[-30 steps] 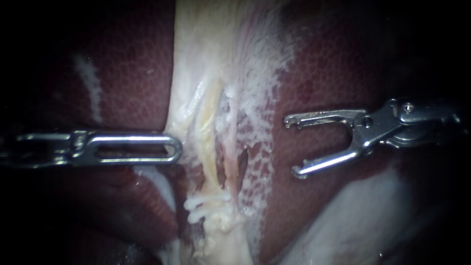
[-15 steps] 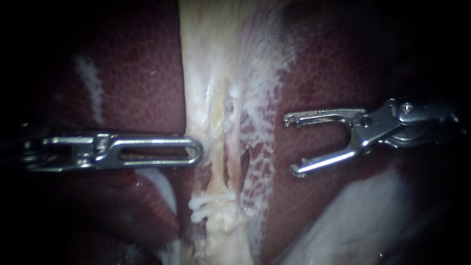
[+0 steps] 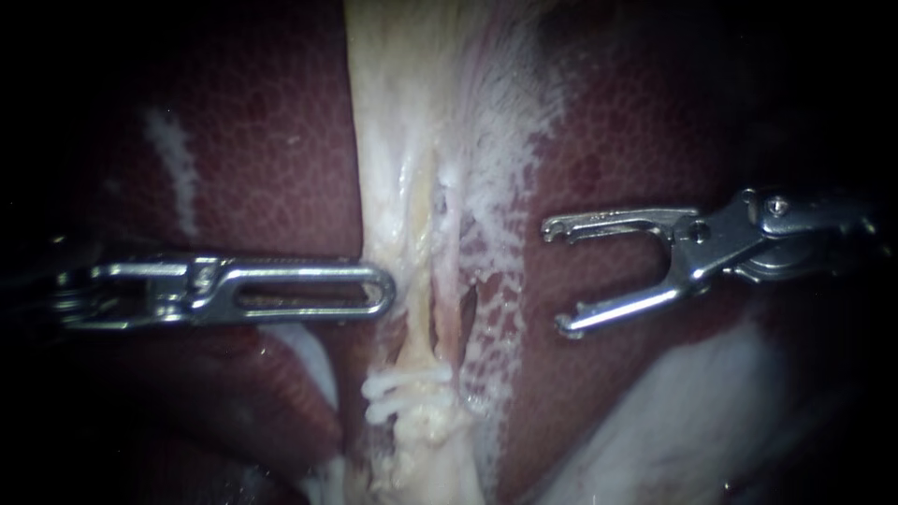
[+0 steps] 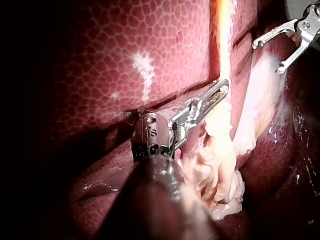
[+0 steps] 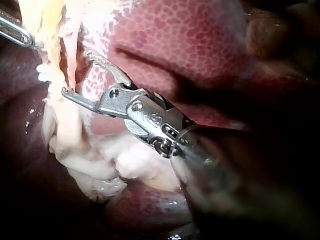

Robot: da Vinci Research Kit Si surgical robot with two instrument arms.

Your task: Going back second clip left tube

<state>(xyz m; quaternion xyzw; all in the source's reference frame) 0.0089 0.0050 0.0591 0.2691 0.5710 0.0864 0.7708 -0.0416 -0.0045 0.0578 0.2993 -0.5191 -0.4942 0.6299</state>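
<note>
Two pale tubes run down a white tissue band between dark red liver lobes: the yellowish left tube (image 3: 418, 323) and a pinker right tube (image 3: 450, 313). Two white clips (image 3: 404, 388) lie across the left tube lower down, also seen as white clips (image 5: 43, 75) in the right wrist view. My left instrument (image 3: 386, 288) lies level, its slotted jaws shut on the band's left edge (image 3: 374, 234); the left wrist view shows the left instrument (image 4: 222, 91) at the pale strand. My right instrument (image 3: 557, 279) stands right of the tubes, apart from them, jaws open and empty. The same right instrument (image 5: 76, 72) gapes beside the strands.
The liver (image 3: 262, 140) flanks the band on both sides. A broad pale patch (image 3: 692, 402) lies under the right instrument. Lumpy whitish tissue (image 5: 115, 170) bunches where the strands end. My right instrument (image 4: 270, 52) shows beyond the left jaws in the left wrist view.
My left instrument has moved right toward the tubes, and the band's left edge has moved with it and slackened. The right instrument has stayed put, jaws open.
</note>
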